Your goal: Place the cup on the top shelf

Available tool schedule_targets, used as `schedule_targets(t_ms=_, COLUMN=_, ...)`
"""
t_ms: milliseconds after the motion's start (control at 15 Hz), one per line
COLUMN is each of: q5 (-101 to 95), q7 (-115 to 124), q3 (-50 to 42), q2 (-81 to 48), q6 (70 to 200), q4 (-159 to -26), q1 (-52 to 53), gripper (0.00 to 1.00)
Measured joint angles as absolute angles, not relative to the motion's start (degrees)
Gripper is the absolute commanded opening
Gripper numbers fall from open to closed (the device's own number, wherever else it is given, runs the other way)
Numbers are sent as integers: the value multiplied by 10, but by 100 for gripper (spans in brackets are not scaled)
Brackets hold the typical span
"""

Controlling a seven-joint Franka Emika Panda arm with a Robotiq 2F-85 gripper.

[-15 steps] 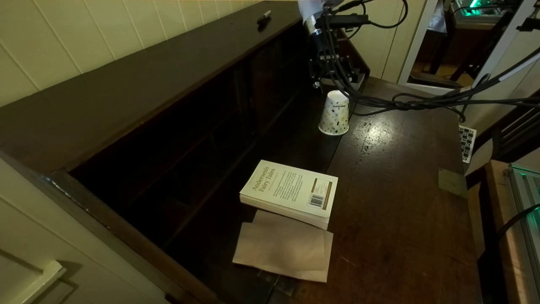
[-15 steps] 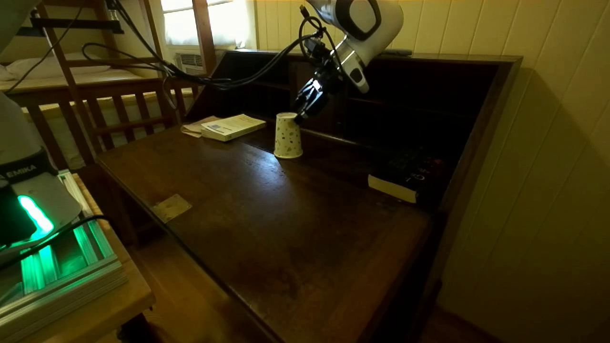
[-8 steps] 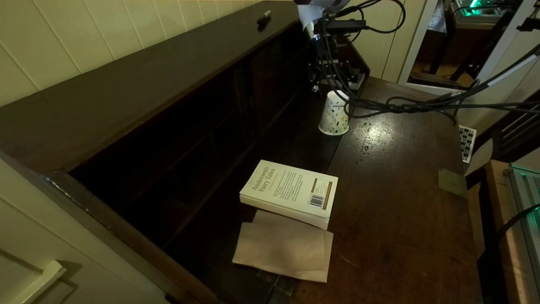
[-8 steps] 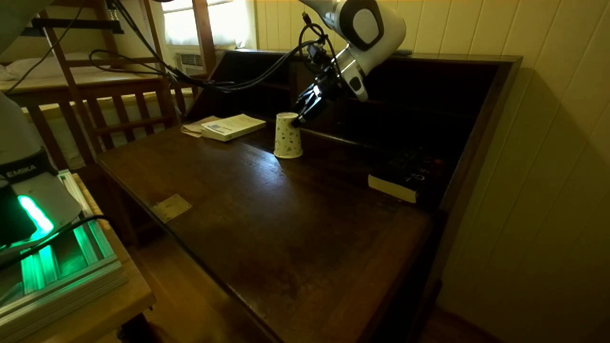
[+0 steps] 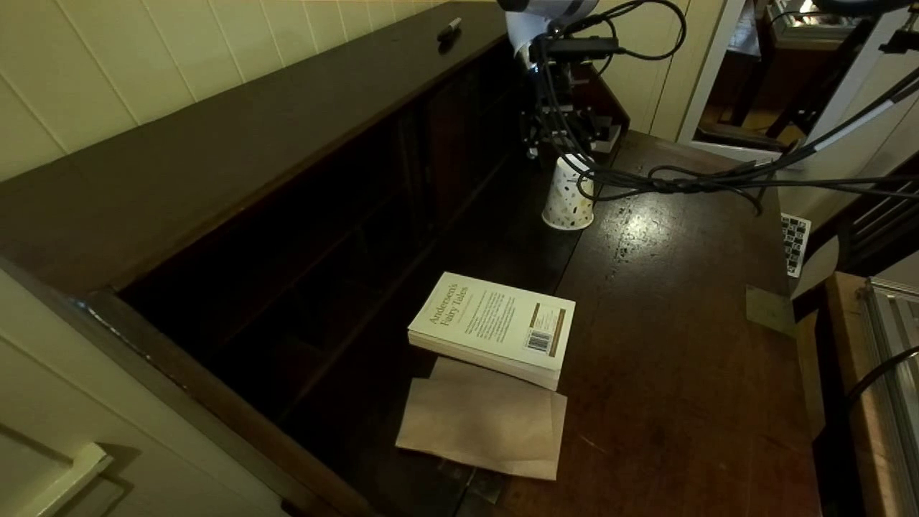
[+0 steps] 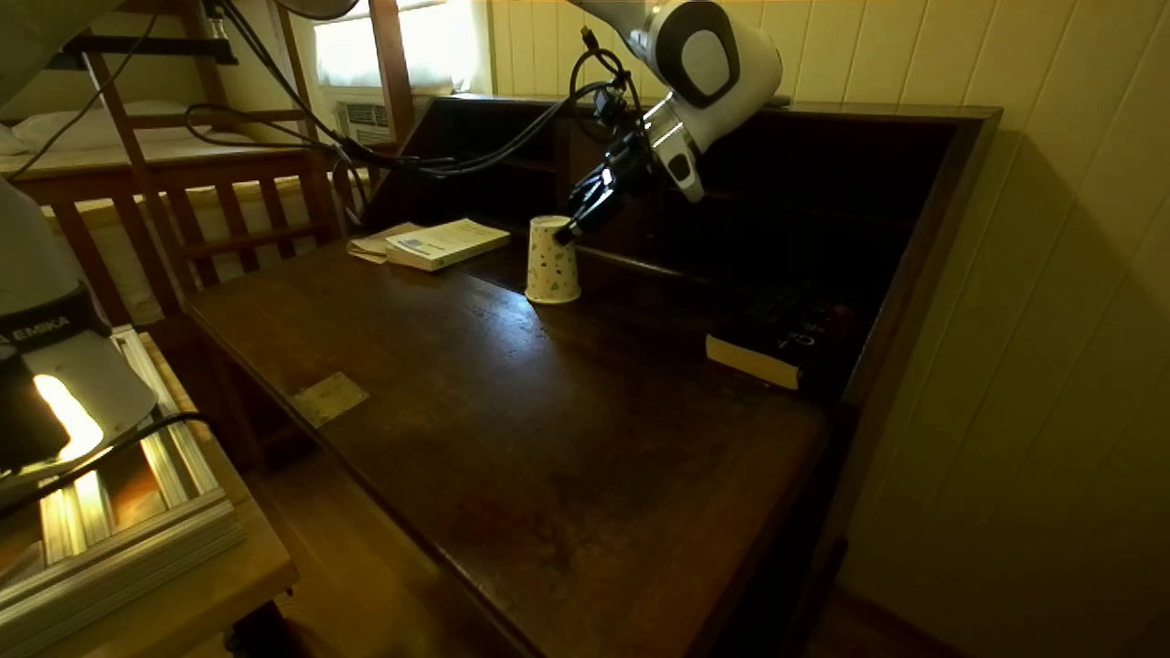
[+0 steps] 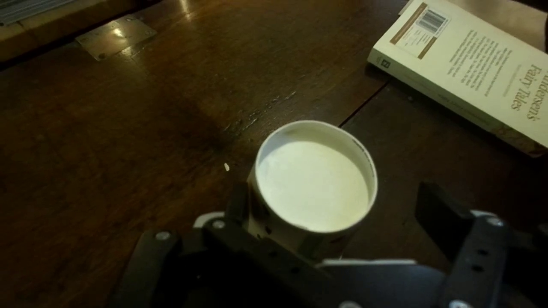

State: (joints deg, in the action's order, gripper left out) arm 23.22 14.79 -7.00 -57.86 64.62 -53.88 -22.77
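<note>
Reader: What stands across the claw (image 7: 334,199), left to right?

Author: In the wrist view the claw is spread wide and holds nothing. At left, one finger (image 7: 237,205) just beside the cup (image 7: 314,184), contact not certain; at centre, the cup, upside down, seen between the fingers, though how far they reach around it is unclear; at right, a gap, then the second finger (image 7: 445,218).

Reader: How will the cup handle?

Author: Probably light, thin-walled and paper-like; a hard squeeze may crush it. The narrow end faces up, so fingers closing there may slip off the taper. A gentle hold on opposite sides, slightly below that end, seems best.

Reader: And the surface and room?

Author: In an exterior view, left to right: a panelled wall (image 5: 215,50), behind the top shelf (image 5: 237,136), which runs to the claw's left, above its fingers, and bears a pen (image 5: 450,30); brown paper (image 5: 481,427) and a book (image 5: 495,323), nearer the camera than the claw; the cup, on the desk (image 5: 682,345) just under the claw, not yet on the shelf; dark wood with a bright sheen, where a nudged cup may skid; and cables (image 5: 689,183) trailing to the claw's right, crossing in front of the cup.
</note>
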Motion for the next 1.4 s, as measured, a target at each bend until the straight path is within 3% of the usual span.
schedule_targets(t_ms=600, q5=232, q7=183, q3=-69, q2=-601, q6=587, q4=-500, q1=-232, gripper=100)
schedule_targets(t_ms=1400, q5=231, q7=191, q3=-70, q2=-604, q6=612, q4=-488, q1=-229, gripper=100)
